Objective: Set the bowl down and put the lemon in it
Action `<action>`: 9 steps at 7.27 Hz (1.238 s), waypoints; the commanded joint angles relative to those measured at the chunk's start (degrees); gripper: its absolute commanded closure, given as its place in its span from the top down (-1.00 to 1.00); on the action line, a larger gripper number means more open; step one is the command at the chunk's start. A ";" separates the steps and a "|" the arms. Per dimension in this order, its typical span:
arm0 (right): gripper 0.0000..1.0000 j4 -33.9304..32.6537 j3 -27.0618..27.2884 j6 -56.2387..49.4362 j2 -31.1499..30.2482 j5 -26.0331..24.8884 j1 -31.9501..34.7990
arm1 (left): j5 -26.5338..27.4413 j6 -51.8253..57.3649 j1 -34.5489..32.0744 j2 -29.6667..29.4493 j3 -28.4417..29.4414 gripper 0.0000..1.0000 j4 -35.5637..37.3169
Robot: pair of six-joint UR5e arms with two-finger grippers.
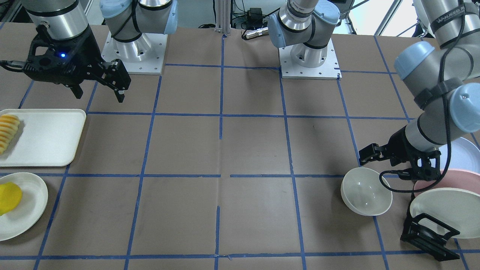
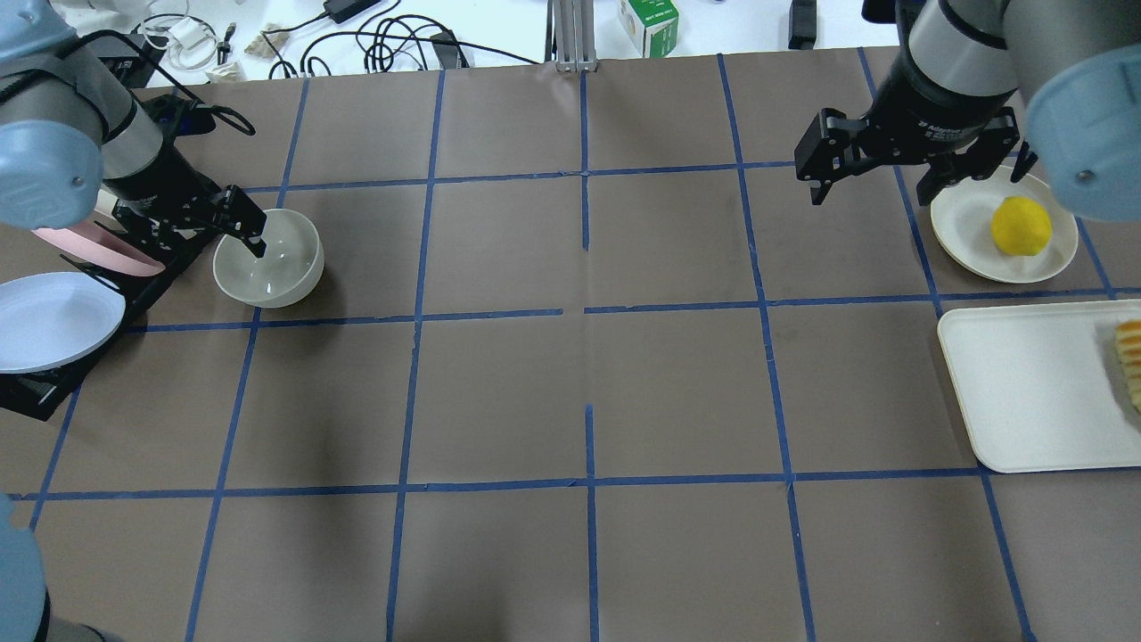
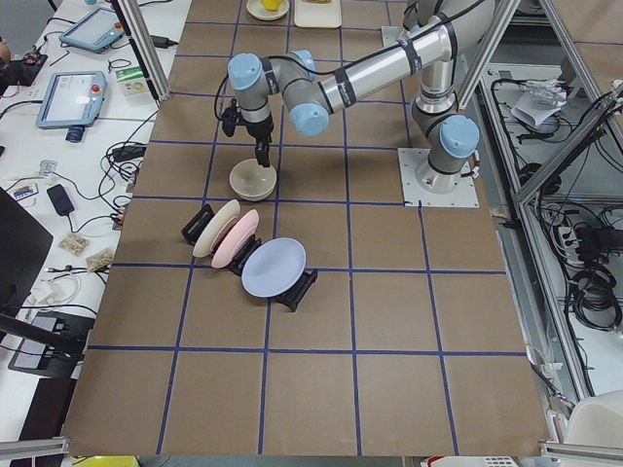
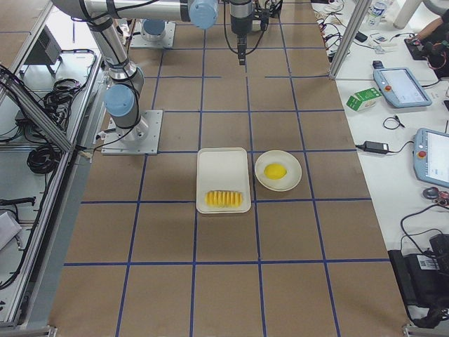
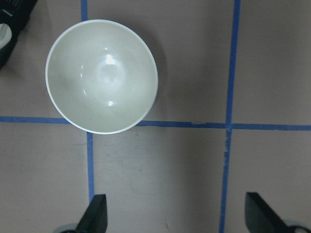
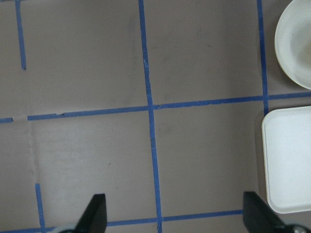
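**Found bowl [image 2: 267, 259] set on table [image 2: 588, 392], lemon [image 2: 1021, 226] apart on plate [image 2: 958, 242]**

Checked left fingers [image 5: 96, 216] first: spread wide, gripping nothing. Placed left gripper [image 1: 397, 161] above the table, just beside the bowl, on its side away from the rack [image 1: 427, 236]. In the left wrist view, saw bowl clear of both fingers, ahead of them rather than between. In the overhead view, saw one finger overlapping the bowl's rim; cannot tell from that whether touching or merely above. Noted bowl upright, mouth up, glossy inside showing, resting by a crossing of blue tape lines [image 5: 228, 126]. Recorded rack just beside the bowl, holding racked plates [image 3: 238, 238] on edge: one cream, one pink, one pale blue.

Checked right fingers [image 6: 95, 213] next: likewise spread wide, nothing held. Placed right gripper [image 2: 878, 183] above bare table, near the plate's rim on the side toward the table's middle, apart from the lemon. Located lemon lying on the round plate at the robot's right end of the table, well apart from the bowl at the left end. Noted plate flat on the table, lemon toward one side of it. Recorded tray [image 2: 1025, 392] just beside the plate. Found row of slices [image 2: 1130, 357] at one end of the tray.
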 commanded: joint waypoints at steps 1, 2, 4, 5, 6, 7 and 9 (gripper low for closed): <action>1.00 2.32 1.76 -0.66 0.10 -2.86 -0.15 | 0.46 1.47 1.19 -3.32 -2.26 1.00 7.16; 1.00 0.58 1.41 -1.27 0.19 -11.24 -0.58 | 0.55 1.82 1.19 -4.55 -2.35 1.00 9.88; 1.00 -3.03 0.89 -4.25 6.56 -14.14 -6.34 | 0.29 3.13 1.28 -7.27 -1.57 1.00 11.31; 1.00 -3.47 0.79 -12.27 8.00 -13.96 -12.13 | 0.55 7.40 1.89 -8.59 -2.17 1.00 14.88; 1.00 -6.61 0.71 -19.40 10.37 -9.69 -16.62 | -0.14 7.44 4.24 -9.04 -2.09 1.00 15.09; 1.00 -9.95 0.71 -20.95 12.48 -7.13 -19.63 | -0.32 7.18 4.53 -9.65 -2.26 1.00 15.18; 1.00 -15.14 0.44 -20.62 16.08 -6.93 -22.55 | -3.13 2.12 4.10 -9.66 -1.65 -0.48 15.36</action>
